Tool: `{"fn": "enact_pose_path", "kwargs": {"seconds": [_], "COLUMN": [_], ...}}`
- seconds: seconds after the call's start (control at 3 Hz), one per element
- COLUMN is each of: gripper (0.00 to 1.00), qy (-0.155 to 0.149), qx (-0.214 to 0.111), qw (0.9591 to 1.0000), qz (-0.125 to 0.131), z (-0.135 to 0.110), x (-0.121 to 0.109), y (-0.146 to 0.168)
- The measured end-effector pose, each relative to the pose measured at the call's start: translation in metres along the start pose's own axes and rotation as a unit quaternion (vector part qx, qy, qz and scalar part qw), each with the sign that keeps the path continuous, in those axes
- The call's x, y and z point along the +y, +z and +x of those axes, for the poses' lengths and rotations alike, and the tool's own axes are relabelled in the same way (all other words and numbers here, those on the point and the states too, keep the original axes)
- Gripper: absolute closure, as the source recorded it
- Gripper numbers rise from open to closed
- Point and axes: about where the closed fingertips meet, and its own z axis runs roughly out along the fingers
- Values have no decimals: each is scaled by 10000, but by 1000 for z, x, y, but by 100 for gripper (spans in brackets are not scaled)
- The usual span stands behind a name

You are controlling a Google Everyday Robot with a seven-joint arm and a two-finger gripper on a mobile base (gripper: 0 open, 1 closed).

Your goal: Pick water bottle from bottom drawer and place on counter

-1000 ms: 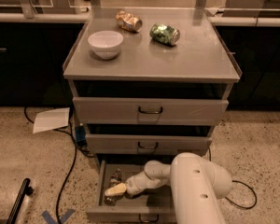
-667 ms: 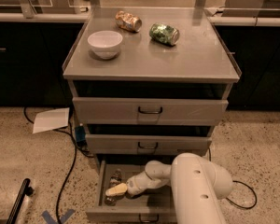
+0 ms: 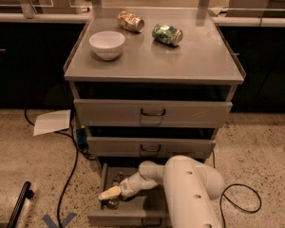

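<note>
You're looking at a speckled terrazzo floor [image 3: 33, 165] with long dark-fronted benches [image 3: 23, 56] behind a grey metal drawer cabinet; the things beyond the bench tops are cut off by the upper edge. Much of the bottom drawer [image 3: 121, 216] is hidden from you: the white robot arm [image 3: 190, 189] covers its right half, and the lower edge cuts off its front. The arm's own base is out of view too.

The counter [image 3: 199, 56] is a flat grey surface with a low raised rim. It carries a white bowl [image 3: 107, 44] at the left, a tan-and-orange can [image 3: 130, 21] lying on its side at the back, and a green can [image 3: 167, 34] lying beside it to the right. The top drawer [image 3: 153, 112] and middle drawer [image 3: 150, 147] sit nearly closed. A sheet of paper [image 3: 52, 121] lies on the floor to the left, with a black cable [image 3: 71, 175] trailing past it.

The gripper [image 3: 109, 193] is down inside the open bottom drawer, near its left wall, pointing left. You cannot tell whether it is clenched, released or grasping anything. The water bottle [image 3: 113, 203] lies in that drawer, right at the gripper and partly covered by it. Its long axis seems to run front to back, though you can hardly make it out
</note>
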Motion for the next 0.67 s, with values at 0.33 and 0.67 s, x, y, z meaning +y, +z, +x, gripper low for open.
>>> {"fn": "enact_pose_path", "kwargs": {"seconds": [0.33, 0.67], "gripper": [0, 0], "qy": [-53, -26], "qx": [56, 137], "qw": [10000, 9997], "qz": [-13, 199], "z": [-7, -6], "x": [9, 4], "y": [9, 20]}}
